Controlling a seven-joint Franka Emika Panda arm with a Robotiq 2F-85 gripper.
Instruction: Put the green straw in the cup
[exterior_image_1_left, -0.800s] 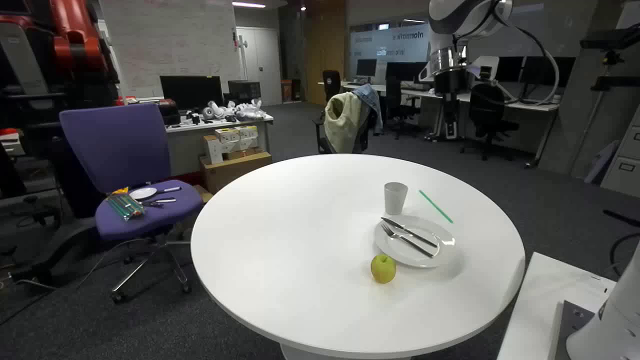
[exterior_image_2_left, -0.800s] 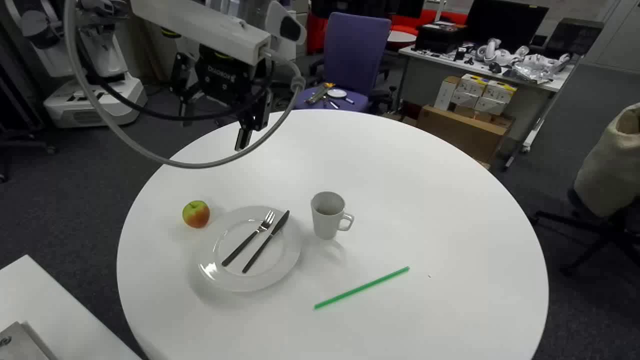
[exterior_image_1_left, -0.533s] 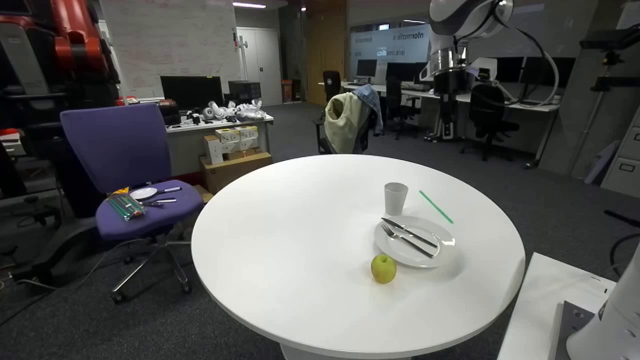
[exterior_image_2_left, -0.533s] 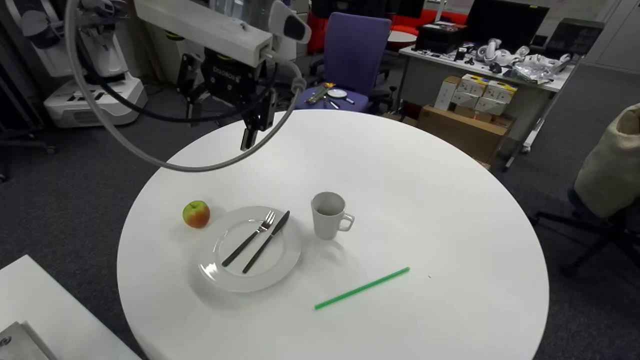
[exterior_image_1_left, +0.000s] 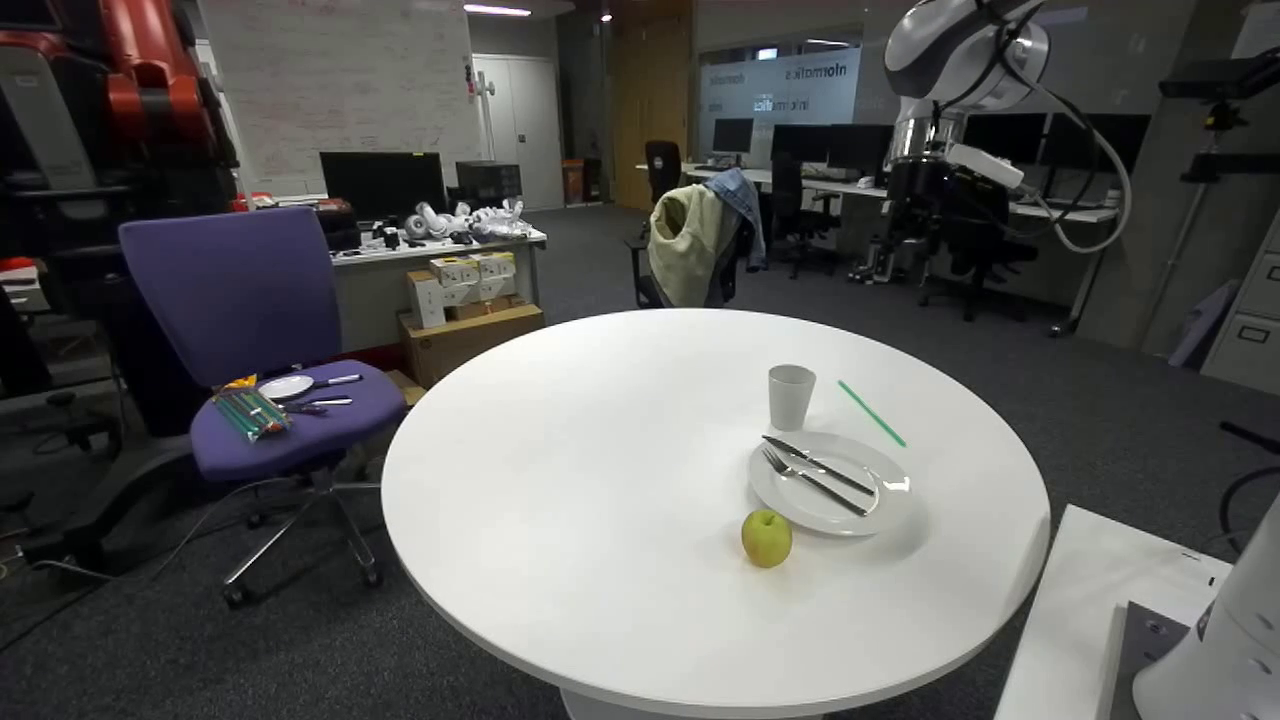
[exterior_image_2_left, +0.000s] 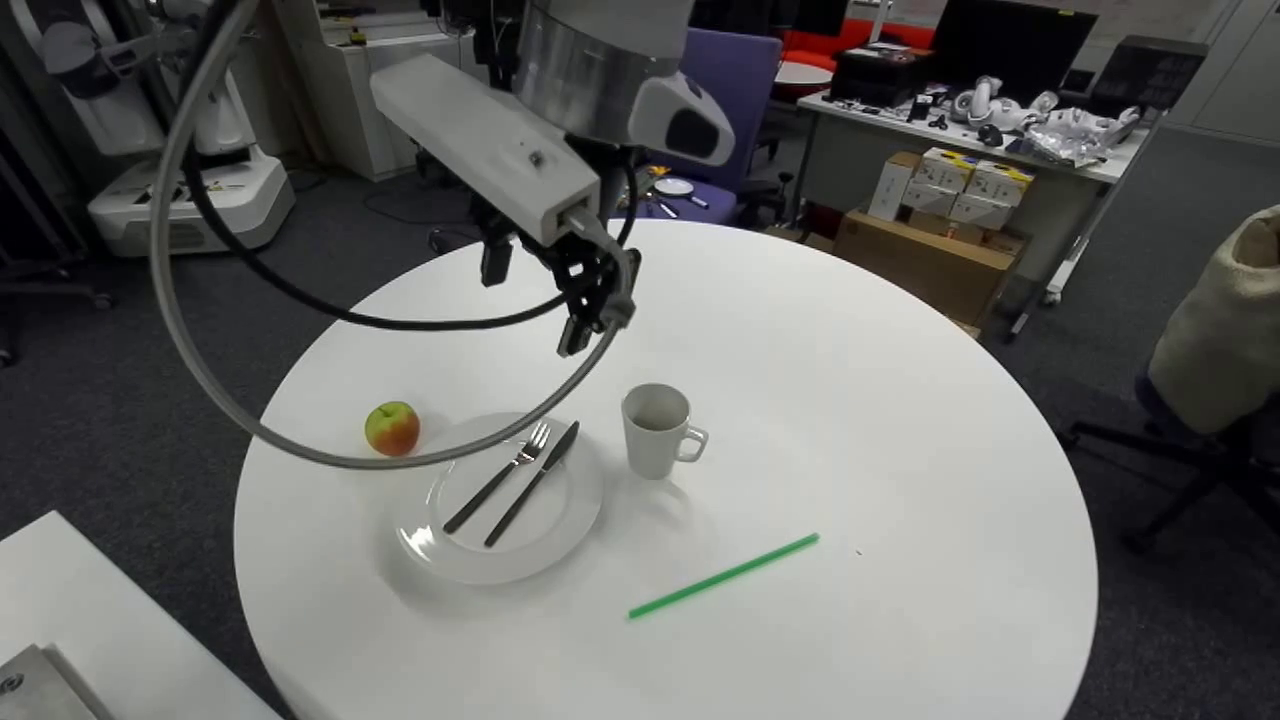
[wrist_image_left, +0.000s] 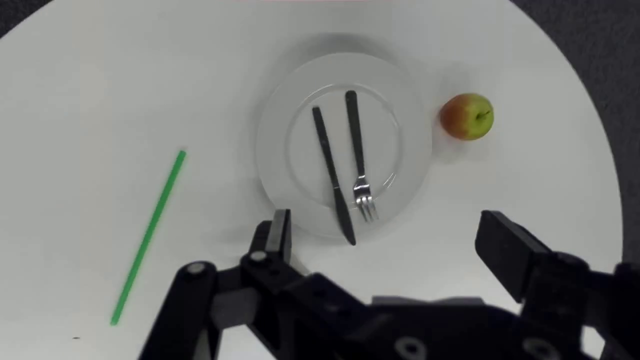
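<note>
The green straw lies flat on the white round table in both exterior views (exterior_image_1_left: 872, 413) (exterior_image_2_left: 725, 577), and at the left in the wrist view (wrist_image_left: 149, 237). The white cup stands upright between the plate and the straw in both exterior views (exterior_image_1_left: 790, 398) (exterior_image_2_left: 653, 440); its handle shows in only one of them. In the wrist view the cup is mostly hidden behind the left finger. My gripper (wrist_image_left: 387, 215) is open and empty, high above the table. In an exterior view the gripper (exterior_image_2_left: 535, 303) appears behind and left of the cup, partly covered by its cable.
A white plate (exterior_image_2_left: 420, 505) holds a fork (exterior_image_2_left: 500, 475) and a knife (exterior_image_2_left: 533, 482), beside the cup. An apple (exterior_image_2_left: 392, 429) sits at the plate's far side. The arm's loose cable (exterior_image_2_left: 300, 452) hangs in a wide loop. The round table's edge (exterior_image_1_left: 440, 600) curves around everything.
The arm and gripper have moved right and lower toward the cup in one of the exterior views. The gripper has stayed open. The straw, cup, plate and apple have not moved.
</note>
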